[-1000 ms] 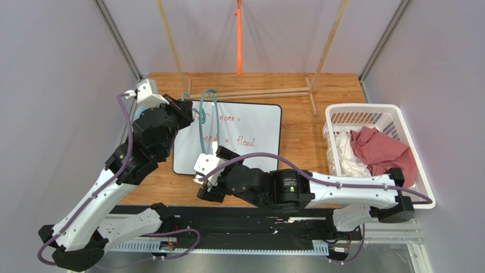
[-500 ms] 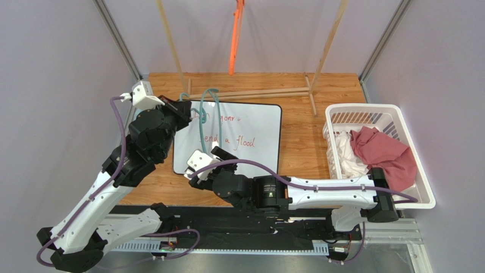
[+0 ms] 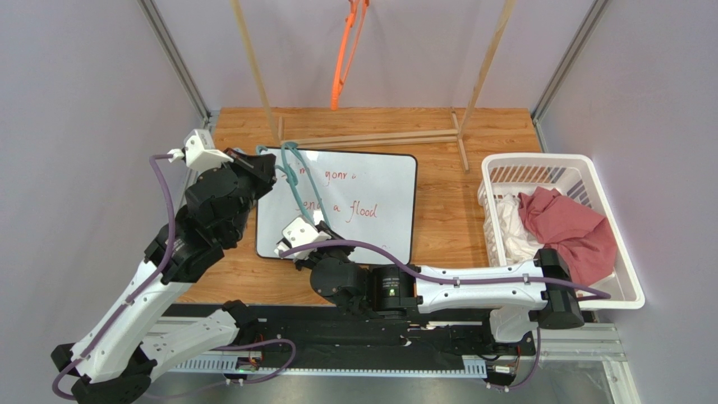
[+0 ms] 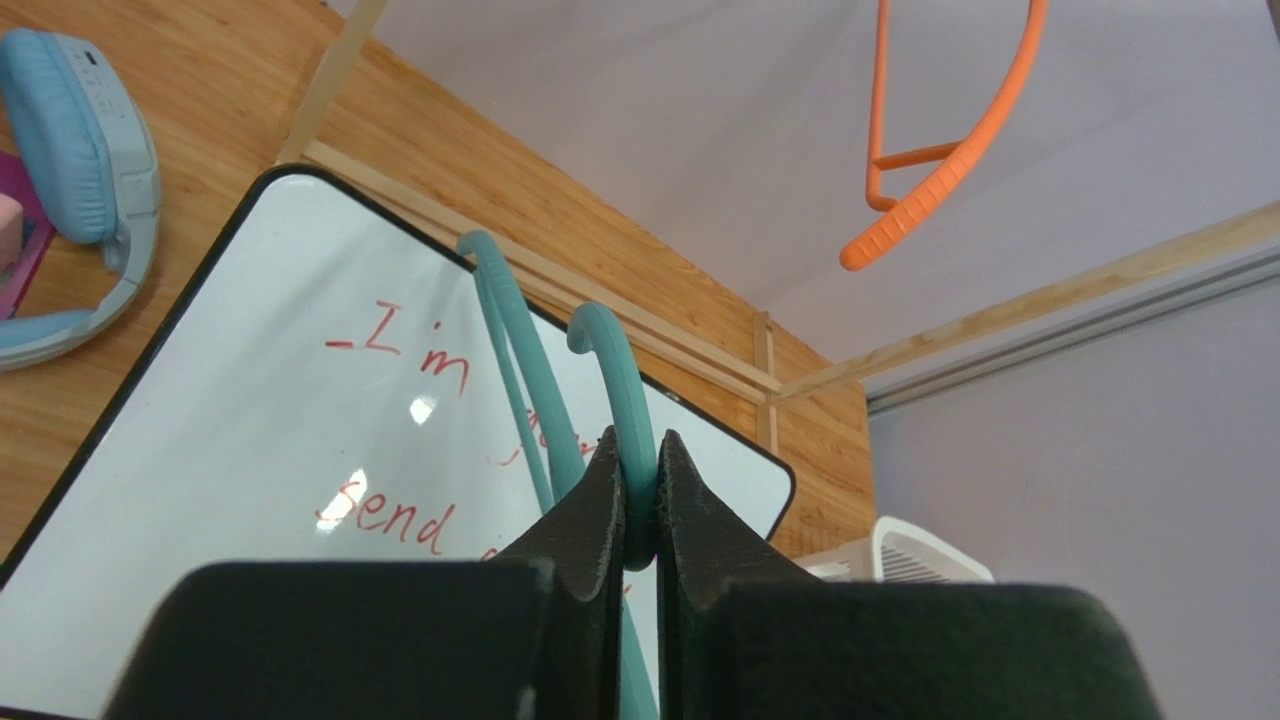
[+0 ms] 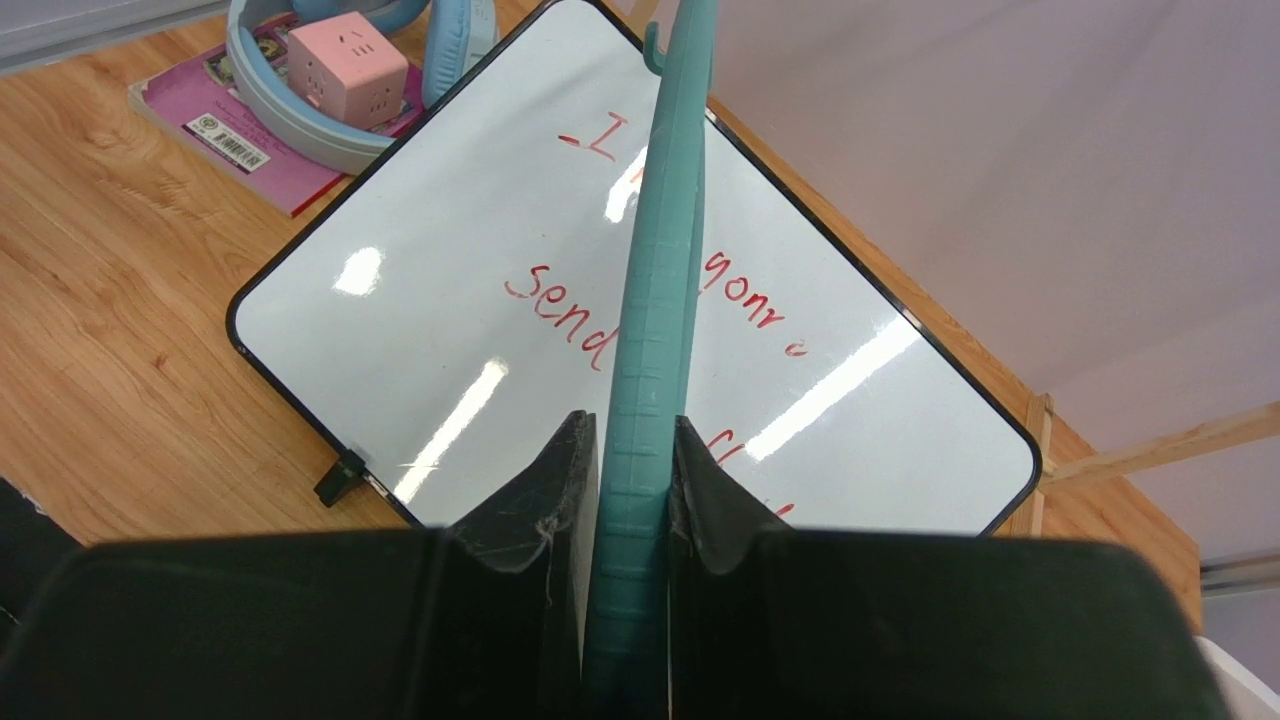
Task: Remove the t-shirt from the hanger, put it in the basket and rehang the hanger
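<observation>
A bare teal hanger (image 3: 297, 181) hangs over the whiteboard (image 3: 371, 202), held at both ends. My left gripper (image 3: 266, 168) is shut on its hook (image 4: 609, 360), which sits pinched between the black fingers (image 4: 594, 495). My right gripper (image 3: 313, 227) is shut on the ribbed teal arm of the hanger (image 5: 661, 300), which runs up between its fingers (image 5: 549, 495). No cloth is on the hanger. A crumpled red t-shirt (image 3: 565, 223) lies in the white basket (image 3: 619, 244) at the right, beside white cloth (image 3: 514, 227).
An orange hanger (image 3: 345, 50) dangles from the wooden rack (image 3: 371, 137) at the back. Blue headphones (image 5: 331, 128), a pink cube (image 5: 346, 68) and a book (image 5: 226, 128) lie left of the whiteboard. Grey walls close in both sides.
My right gripper has closed on the hanger's arm after standing open around it. My right gripper moved forward and the teal hanger turned. The orange hanger swung.
</observation>
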You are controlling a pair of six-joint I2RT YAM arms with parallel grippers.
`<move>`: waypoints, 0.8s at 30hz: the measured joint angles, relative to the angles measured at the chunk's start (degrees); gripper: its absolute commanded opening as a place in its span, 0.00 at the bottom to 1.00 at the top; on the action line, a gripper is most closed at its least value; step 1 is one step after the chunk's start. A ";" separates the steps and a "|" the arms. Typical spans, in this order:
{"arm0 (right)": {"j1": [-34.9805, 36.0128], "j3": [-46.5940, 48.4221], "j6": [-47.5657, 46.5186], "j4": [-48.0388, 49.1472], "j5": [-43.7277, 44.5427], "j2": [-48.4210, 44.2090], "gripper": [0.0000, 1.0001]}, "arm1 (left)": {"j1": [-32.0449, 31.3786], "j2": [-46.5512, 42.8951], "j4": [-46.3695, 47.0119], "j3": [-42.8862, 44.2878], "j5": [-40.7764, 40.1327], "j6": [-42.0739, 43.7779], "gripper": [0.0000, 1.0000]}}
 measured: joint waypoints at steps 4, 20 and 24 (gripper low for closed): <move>0.35 -0.68 -0.44 0.87 0.00 -0.02 0.00 | 0.00 -1.09 0.09 -1.03 0.17 -0.46 0.39; 0.39 -11.28 0.28 5.42 -6.49 -13.27 0.00 | -0.22 -13.90 4.35 -4.96 5.11 3.30 0.67; 0.20 -11.69 2.23 4.83 -9.75 -18.34 0.00 | -0.24 -21.75 7.89 -6.93 8.66 9.25 0.69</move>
